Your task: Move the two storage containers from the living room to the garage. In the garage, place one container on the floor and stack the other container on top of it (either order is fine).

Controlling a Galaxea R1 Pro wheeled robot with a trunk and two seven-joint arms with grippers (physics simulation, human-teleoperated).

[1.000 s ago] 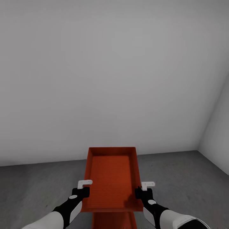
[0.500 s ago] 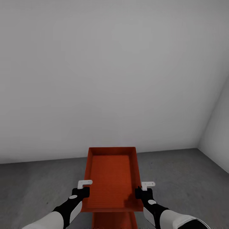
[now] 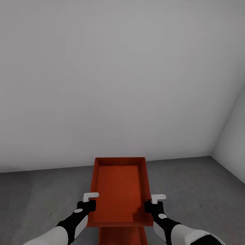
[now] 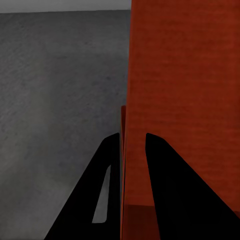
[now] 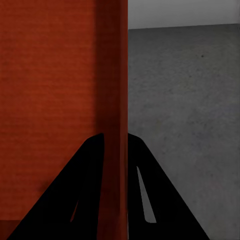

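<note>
Now, seen from your head camera, both arms reach forward and carry the upper bin (image 3: pixel 119 190), a red-orange open-top tray held lengthwise ahead of you with its ribbed bottom in plain sight. Your left gripper (image 3: pixel 89 201) is clamped on the bin's left long wall near the near corner; your right gripper (image 3: pixel 153 202) is clamped on the right long wall opposite it. Below the near edge of the held bin, a strip of a lower bin (image 3: pixel 122 236) shows, lined up under the upper one; whether the two touch cannot be told. Both sit over the floor (image 3: pixel 41 197), grey mottled concrete that runs back to a wall (image 3: pixel 112 78), plain white, with a second white side wall (image 3: pixel 234 143) meeting it at the far right corner.

From the left wrist camera, the fingers (image 4: pixel 112 190) straddle the bin wall (image 4: pixel 180 100), one dark finger on each face of the thin edge, with concrete beside it. From the right wrist camera, the same grip appears mirrored: the fingers (image 5: pixel 140 190) close on either face of the wall (image 5: pixel 55 90), and grey floor (image 5: pixel 185 100) lies on the outer side
</note>
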